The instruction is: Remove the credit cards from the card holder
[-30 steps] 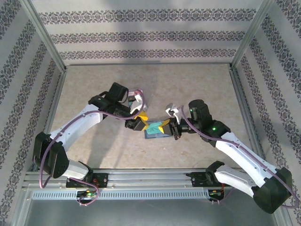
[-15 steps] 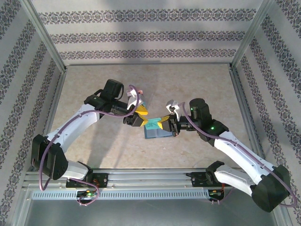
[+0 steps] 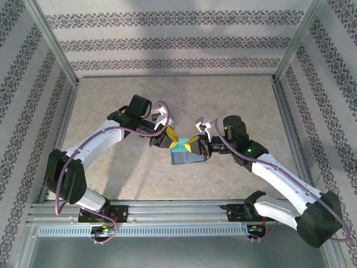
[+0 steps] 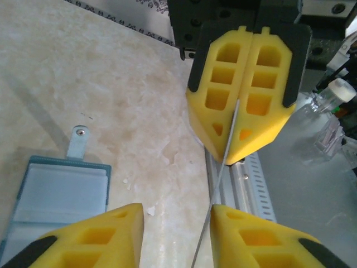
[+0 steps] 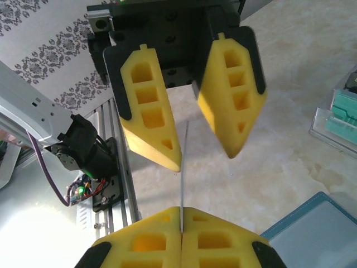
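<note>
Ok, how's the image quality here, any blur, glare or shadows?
Top external: sharp, evenly lit, only faint shadows on the table. Left wrist: card holder crisp, clutter past the table edge out of focus. Right wrist: credit card reads as a thin edge-on line, washed-out bright patch lower left.

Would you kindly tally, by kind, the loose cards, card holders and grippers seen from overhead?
credit card: 1
card holder: 1
grippers: 2, the left gripper and the right gripper
Total: 4
</note>
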`<state>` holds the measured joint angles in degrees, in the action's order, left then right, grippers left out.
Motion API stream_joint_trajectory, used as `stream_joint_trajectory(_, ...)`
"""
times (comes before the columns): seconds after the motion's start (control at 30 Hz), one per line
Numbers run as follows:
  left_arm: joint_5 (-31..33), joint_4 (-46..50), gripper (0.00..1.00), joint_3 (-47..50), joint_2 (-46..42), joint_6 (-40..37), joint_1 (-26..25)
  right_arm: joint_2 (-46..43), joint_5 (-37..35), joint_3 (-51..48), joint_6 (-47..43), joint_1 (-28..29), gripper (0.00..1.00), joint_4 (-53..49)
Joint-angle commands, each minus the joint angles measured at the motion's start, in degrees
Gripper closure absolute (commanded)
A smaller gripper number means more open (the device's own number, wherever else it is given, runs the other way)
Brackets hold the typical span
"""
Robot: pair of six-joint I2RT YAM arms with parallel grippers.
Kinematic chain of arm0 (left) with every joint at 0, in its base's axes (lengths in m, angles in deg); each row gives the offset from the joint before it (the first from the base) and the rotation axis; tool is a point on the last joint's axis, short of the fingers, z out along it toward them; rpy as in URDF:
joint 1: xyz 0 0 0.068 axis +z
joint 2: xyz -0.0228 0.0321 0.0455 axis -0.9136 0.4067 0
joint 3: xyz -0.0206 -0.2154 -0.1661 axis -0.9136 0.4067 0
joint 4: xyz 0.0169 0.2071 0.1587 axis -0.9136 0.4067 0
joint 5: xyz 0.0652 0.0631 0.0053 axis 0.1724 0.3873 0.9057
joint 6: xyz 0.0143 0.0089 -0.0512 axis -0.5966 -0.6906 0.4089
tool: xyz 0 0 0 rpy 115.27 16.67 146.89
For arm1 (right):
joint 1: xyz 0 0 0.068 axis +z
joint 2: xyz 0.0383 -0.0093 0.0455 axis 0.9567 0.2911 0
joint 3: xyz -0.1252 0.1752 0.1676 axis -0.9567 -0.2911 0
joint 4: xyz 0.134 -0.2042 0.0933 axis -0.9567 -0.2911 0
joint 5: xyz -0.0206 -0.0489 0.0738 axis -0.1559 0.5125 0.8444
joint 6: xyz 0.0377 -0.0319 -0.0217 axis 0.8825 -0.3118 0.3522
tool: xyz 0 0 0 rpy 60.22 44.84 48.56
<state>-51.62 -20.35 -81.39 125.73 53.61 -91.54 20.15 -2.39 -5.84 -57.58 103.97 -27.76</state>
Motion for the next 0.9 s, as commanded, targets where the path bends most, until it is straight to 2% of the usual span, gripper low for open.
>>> stream_joint_trajectory(0.0,-2.3,-0.2,0.77,-0.9,0.4,-1.6,-0.6,0.4,1.9,1.1,0.0,0.5,1.00,2.2)
stream_joint_trajectory(0.1,-3.0,-0.1,0.92,-1.1,0.5,-2.2,-0.6,0.9,2.1,1.2,0.0,0.4,1.00,2.2)
stream_joint_trajectory(0.13,-3.0,0.2,1.00,-1.3,0.5,-2.6,-0.6,1.0,2.1,1.2,0.0,0.3,1.00,2.2)
stream_joint_trajectory(0.23,-1.5,1.5,1.00,-2.0,0.4,-4.6,-0.5,1.0,1.4,1.3,0.1,0.1,0.97,1.8)
stream_joint_trajectory(0.3,0.6,2.0,1.00,-2.4,0.1,-6.1,0.0,0.9,-0.2,1.9,0.1,-0.4,0.79,0.1)
stream_joint_trajectory(0.37,3.1,2.4,1.00,-3.0,0.1,-8.3,0.8,0.6,-1.6,2.5,-0.3,-1.0,0.48,-2.0)
stream_joint_trajectory(0.4,4.9,2.9,1.00,-3.6,0.3,-9.2,1.1,0.5,-2.2,2.7,-0.3,-1.2,0.42,-2.8)
stream_joint_trajectory(0.57,11.0,5.1,1.00,-7.6,3.5,-13.5,3.5,-1.1,-5.3,3.0,-0.4,-1.8,0.22,-5.8)
stream_joint_trajectory(0.6,11.9,5.1,1.00,-8.0,4.0,-14.5,3.8,-1.4,-6.0,2.9,-0.3,-1.9,0.15,-6.0)
stream_joint_trajectory(0.63,13.0,4.8,1.00,-8.2,4.5,-15.3,4.1,-2.0,-7.0,2.8,-0.1,-2.0,0.02,-6.3)
stream_joint_trajectory(0.73,17.0,4.6,1.00,-9.4,6.5,-18.2,5.1,-3.2,-10.7,2.6,0.7,-2.4,0.02,-7.1)
stream_joint_trajectory(0.87,18.5,5.9,1.00,-12.4,10.0,-21.3,8.0,-4.8,-19.5,2.1,3.1,-2.7,0.02,-8.0)
